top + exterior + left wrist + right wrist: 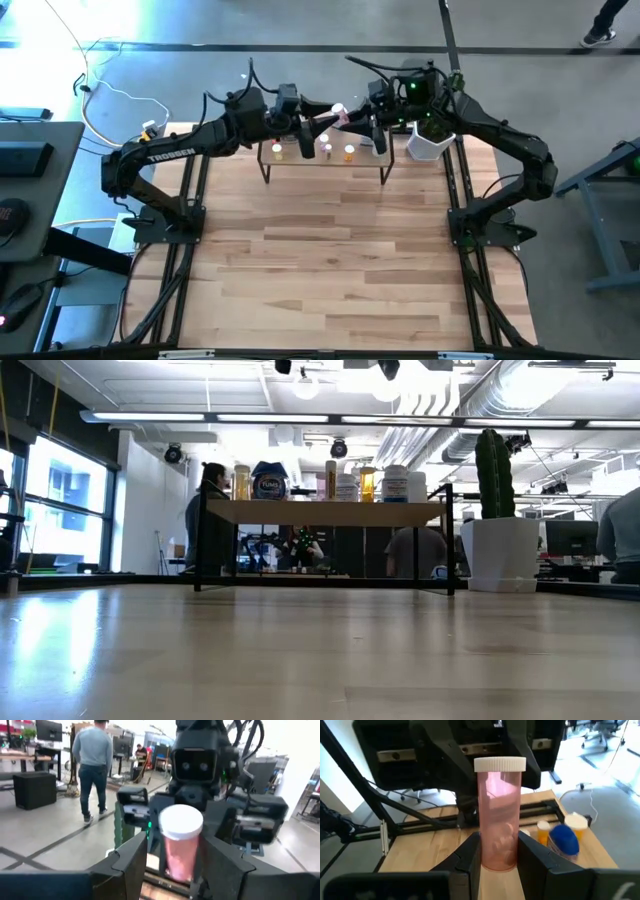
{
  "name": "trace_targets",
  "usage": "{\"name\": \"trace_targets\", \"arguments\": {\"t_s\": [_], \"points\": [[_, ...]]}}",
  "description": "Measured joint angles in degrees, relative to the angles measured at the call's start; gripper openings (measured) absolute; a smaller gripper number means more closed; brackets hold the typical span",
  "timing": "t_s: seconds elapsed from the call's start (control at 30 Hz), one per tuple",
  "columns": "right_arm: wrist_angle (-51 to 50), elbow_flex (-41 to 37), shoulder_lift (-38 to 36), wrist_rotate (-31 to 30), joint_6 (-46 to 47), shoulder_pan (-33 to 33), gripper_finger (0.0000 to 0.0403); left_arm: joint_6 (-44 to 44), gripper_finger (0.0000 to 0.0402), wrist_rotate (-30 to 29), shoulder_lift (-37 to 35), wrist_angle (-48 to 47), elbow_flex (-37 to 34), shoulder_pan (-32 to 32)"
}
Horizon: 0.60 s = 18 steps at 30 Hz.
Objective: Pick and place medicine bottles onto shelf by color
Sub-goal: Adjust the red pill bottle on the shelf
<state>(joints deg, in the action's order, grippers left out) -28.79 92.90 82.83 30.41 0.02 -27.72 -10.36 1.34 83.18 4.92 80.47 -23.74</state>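
Note:
A pink medicine bottle [338, 112] with a white cap stands upright in the air over the shelf [310, 160] at the table's far edge. My right gripper [497, 855] is shut on it. My left gripper [177, 865] comes from the opposite side, open. Its fingers stand on either side of the same bottle [180, 845], and a gap shows on one side. Several more bottles [395, 482] and a blue-lidded jar [269, 480] stand on their bases on the shelf's top board [325, 512]. My right gripper pinches the pink bottle's lower half [487, 852] between its two fingers. The fingers come from the table's right side, nearly level and slanting a little down. The bottle stands upright with its cap up, lifted clear of the shelf.
A white pot [497, 550] with a cactus [428, 143] stands just right of the shelf. The blue-lidded jar [565, 840] and an orange bottle [542, 827] sit below the held bottle. A person [95, 765] walks in the room beyond. The near half of the table [330, 270] is bare wood.

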Motion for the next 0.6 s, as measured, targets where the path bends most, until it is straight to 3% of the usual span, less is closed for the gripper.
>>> {"name": "trace_targets", "arguments": {"t_s": [0.6], "points": [[1.47, 0.04, 0.04, -3.5, 1.18, 3.65, 0.0087, -0.19, 0.0165, 3.91, -0.02, 3.78, 0.0, -1.11]]}}
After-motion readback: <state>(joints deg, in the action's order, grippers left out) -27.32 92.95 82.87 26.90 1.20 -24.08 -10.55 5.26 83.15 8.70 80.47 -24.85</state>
